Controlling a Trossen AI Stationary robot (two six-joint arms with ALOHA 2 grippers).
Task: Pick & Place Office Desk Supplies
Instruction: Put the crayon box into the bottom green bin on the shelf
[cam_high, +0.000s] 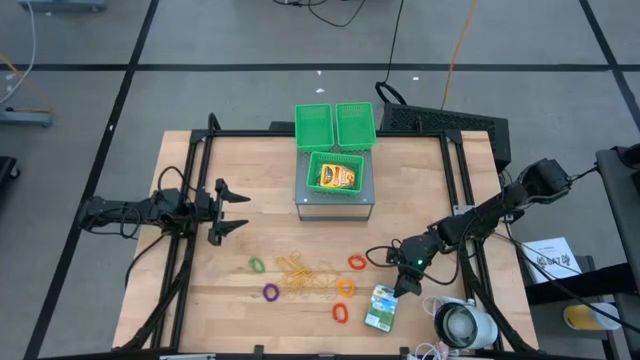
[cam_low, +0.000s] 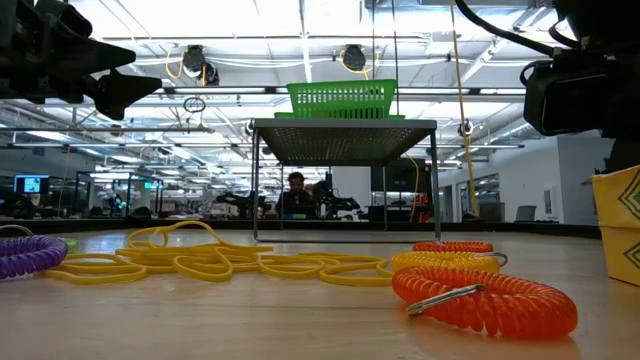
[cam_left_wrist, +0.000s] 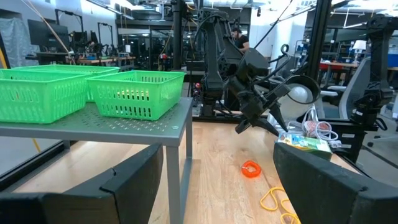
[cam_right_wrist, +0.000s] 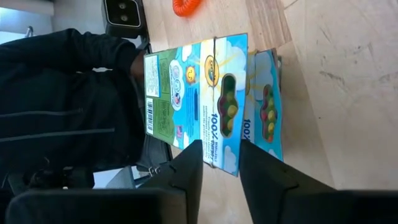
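Observation:
A green-white packet (cam_high: 381, 307) lies on the wooden table near its near edge. My right gripper (cam_high: 402, 280) is at the packet's far end, slanting down, its fingers closed in on one corner (cam_right_wrist: 221, 152). Coloured rings lie nearby: green (cam_high: 257, 264), purple (cam_high: 270, 292), and orange and red ones (cam_high: 345, 287). Between them is a tangle of yellow rubber bands (cam_high: 300, 275). A yellow crayon box (cam_high: 337, 177) lies in a green mesh bin. My left gripper (cam_high: 240, 210) hangs open over the table's left half, clear of everything. My right gripper has the packet's end corner (cam_right_wrist: 217, 140) between its two fingers. One finger (cam_right_wrist: 189, 168) lies over the wide printed face and the other (cam_right_wrist: 264, 171) against the narrow side. The fingers slant down from the table's right. The packet rests on the table.
The bin with the crayon box sits on a grey perforated stand (cam_high: 335, 208), with two more green bins (cam_high: 313, 124) behind it. A white round device with cables (cam_high: 462, 325) sits at the near right corner. A black frame edges the table.

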